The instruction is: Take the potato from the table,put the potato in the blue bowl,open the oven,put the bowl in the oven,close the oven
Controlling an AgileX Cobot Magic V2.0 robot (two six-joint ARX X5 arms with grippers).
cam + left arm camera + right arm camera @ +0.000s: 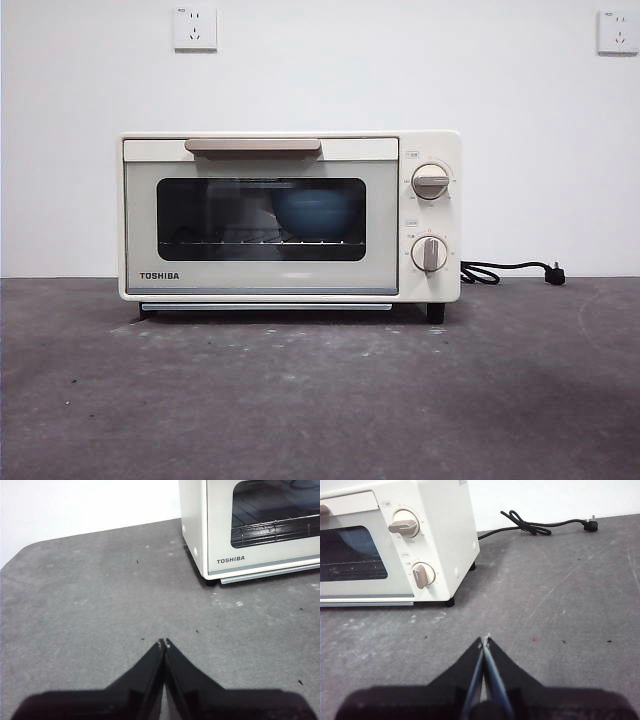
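The cream-white oven (pixel 290 215) stands in the middle of the dark grey table (pixel 320 400) with its door closed. Through the dark glass window the blue bowl (pixel 315 213) shows on the wire rack inside. The potato is hidden. My left gripper (pixel 164 643) hovers shut over bare table, off the oven's (pixel 250 525) left front corner, holding nothing. My right gripper (pixel 485 641) is shut and empty too, over the table in front of the oven's (pixel 395 545) knob side. Neither arm shows in the front view.
A black power cord with its plug (pixel 510 271) lies on the table to the right of the oven, near the white wall. Two wall sockets (pixel 195 28) sit high on that wall. The beige bar handle (pixel 252 146) runs along the door's top.
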